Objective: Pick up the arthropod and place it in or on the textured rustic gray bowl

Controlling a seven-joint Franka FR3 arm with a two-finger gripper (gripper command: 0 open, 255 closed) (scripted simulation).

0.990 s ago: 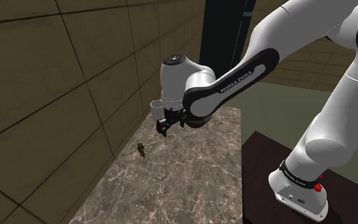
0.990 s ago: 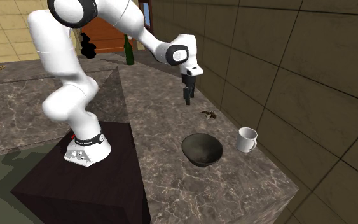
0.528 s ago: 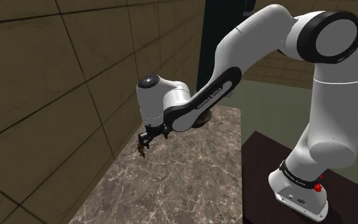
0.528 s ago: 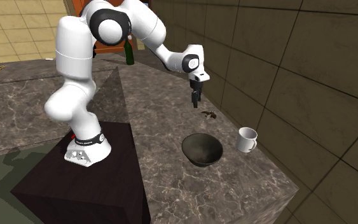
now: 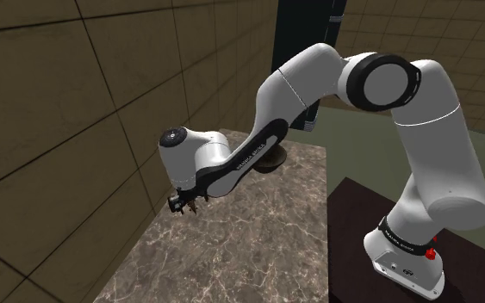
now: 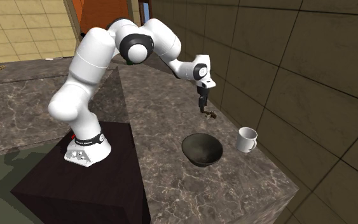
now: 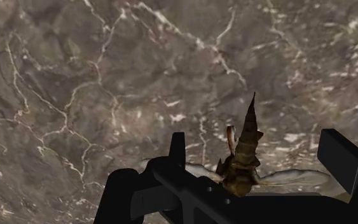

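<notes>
Arm: the white Franka arm (image 5: 276, 120) stretches from its stand out over the desk, with the wrist tipped down close to the tiled wall.

Jaws: wide open, nothing gripped. The two black fingers (image 7: 177, 151) stand well apart with the bug in the gap, and neither one touches its body. They're down low over the marble, but I can't tell if the tips actually touch it.

Arthropod: a brown winged bug (image 7: 242, 167) lying flat on the desk between the fingers. Its pointy tail end faces away from the hand and its see-through wings are spread out sideways, one reaching toward a finger. In the second exterior view it sits right under the jaws, near the wall.

Bowl: a dark gray round bowl (image 6: 201, 150), upright on the desk. It's clearly apart from the bug and closer to the camera in the second exterior view.

Mug: a white mug (image 6: 247, 139), upright, near the bowl on the second exterior view's right.

Desk: a brownish marble top (image 6: 171, 188) with pale veins, running along the wall.

Stand: a dark box (image 6: 56, 191) right beside the desk, with the arm's base on top.

Wall: big tan tiles (image 5: 59, 103).
</notes>
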